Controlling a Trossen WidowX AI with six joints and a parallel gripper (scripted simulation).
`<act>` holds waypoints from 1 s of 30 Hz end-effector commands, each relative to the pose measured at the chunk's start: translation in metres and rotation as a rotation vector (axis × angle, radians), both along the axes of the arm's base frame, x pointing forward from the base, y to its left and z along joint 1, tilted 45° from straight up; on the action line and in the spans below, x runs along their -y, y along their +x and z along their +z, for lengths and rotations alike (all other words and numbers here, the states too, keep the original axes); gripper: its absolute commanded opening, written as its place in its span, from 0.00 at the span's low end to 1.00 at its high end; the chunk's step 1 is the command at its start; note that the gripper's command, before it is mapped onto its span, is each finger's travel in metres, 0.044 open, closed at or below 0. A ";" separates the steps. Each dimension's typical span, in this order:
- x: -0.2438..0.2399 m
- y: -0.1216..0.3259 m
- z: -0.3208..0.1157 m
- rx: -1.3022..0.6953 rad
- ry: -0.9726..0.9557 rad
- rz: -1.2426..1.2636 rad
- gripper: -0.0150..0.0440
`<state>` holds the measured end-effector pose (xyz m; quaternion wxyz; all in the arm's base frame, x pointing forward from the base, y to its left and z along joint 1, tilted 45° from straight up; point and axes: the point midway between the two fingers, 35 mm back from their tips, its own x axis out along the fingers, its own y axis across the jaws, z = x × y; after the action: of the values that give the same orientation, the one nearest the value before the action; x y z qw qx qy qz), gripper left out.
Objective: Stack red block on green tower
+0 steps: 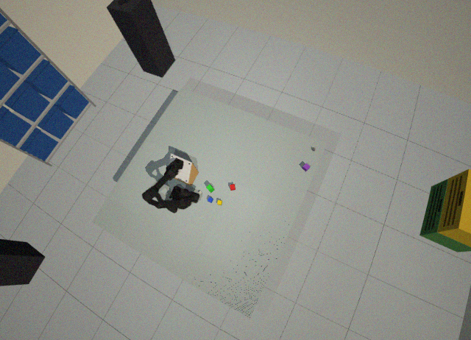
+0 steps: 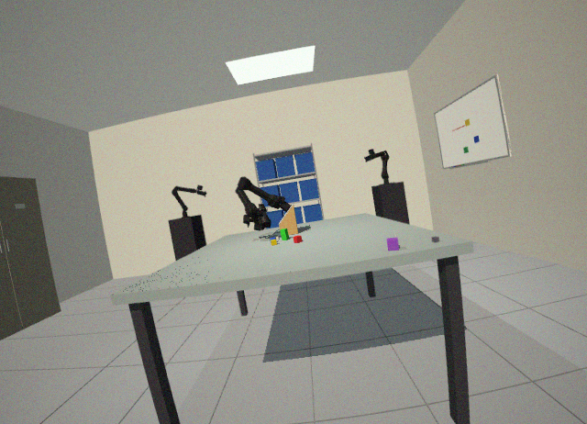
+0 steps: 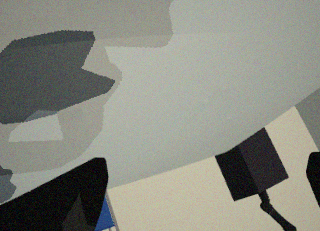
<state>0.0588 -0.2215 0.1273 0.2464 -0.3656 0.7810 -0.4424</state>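
Red block [image 1: 232, 187] sits on my bench [image 1: 247, 146] just beside the green tower [image 1: 210, 188]; my claw [image 1: 192, 196] hangs released nearby, grasping nothing.

Gripper [image 1: 190, 196] hangs above table [image 1: 247, 233], jaws wide. Tower [image 1: 209, 188] just beside it; two small blocks [image 1: 210, 199] [image 1: 218, 202] near; target block [image 1: 232, 186] beyond tower; another block [image 1: 306, 166] well apart.

Top view looks down from high; exterior faces the table [image 2: 331, 258] from low; wrist sits close.
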 end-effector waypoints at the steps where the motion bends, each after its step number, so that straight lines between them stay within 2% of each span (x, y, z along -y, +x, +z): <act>1: 0.000 0.001 0.000 0.001 0.001 0.001 0.98; 5: 0.001 0.018 -0.006 0.024 0.025 0.022 1.00; 15: -0.016 0.112 -0.037 0.133 0.177 0.154 1.00; 26: -0.078 0.221 -0.080 0.219 0.401 0.371 1.00; 30: -0.101 0.246 -0.093 0.227 0.461 0.432 1.00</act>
<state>0.2880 -0.1358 0.0434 0.4816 -0.3999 0.7371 -0.2545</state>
